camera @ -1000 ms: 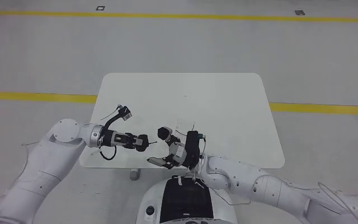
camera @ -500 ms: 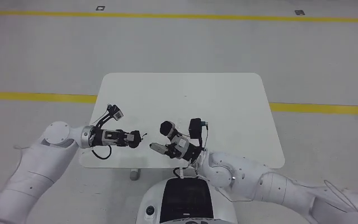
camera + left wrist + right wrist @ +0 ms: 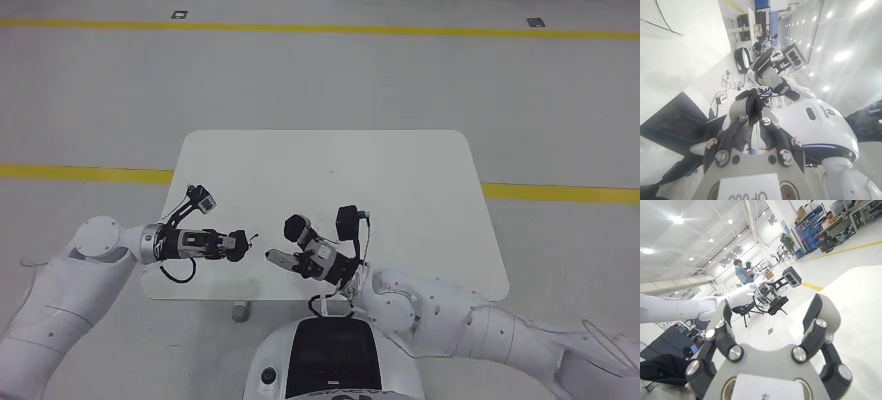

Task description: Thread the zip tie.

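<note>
My left gripper hangs over the table's near left edge, shut on a thin black zip tie. In the left wrist view the zip tie runs down between the closed fingertips of that gripper. My right gripper is a short way to the right, open and facing the left one, with nothing between its fingers. From the right wrist view, the open right gripper frames the left gripper, and the zip tie's end pokes out of it.
The white table is mostly bare. Both grippers are close to the robot's side of the table, near its edge.
My left gripper has drawn back to the left with the zip tie, widening the gap. My right gripper has risen slightly away from the table edge and turned toward the left one.
</note>
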{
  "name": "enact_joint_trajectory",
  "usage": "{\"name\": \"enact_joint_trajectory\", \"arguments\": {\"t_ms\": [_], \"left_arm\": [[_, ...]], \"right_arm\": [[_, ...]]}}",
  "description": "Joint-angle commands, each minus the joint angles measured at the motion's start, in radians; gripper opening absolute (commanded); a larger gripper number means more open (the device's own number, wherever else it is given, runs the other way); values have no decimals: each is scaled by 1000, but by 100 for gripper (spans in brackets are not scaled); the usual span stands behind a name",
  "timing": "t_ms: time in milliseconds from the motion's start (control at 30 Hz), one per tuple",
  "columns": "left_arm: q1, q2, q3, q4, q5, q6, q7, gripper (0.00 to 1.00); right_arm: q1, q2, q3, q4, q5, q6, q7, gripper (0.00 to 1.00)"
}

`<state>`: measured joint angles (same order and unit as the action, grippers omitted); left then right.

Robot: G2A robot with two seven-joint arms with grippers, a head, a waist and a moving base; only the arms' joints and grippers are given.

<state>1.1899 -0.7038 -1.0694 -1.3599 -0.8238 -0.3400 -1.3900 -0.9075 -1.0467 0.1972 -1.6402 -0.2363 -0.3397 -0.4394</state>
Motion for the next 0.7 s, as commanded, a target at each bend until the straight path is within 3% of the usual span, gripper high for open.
{"name": "enact_joint_trajectory", "arguments": {"t_ms": [0,267,667], "left_arm": [[0,0,0,0,0,0,0,0],[0,0,0,0,0,0,0,0],[0,0,0,0,0,0,0,0]], "right_arm": [[0,2,31,-19,41,0,45,100],[23,11,146,-7,214,0,313,100],[2,-32,258,110,507,0,703,100]]}}
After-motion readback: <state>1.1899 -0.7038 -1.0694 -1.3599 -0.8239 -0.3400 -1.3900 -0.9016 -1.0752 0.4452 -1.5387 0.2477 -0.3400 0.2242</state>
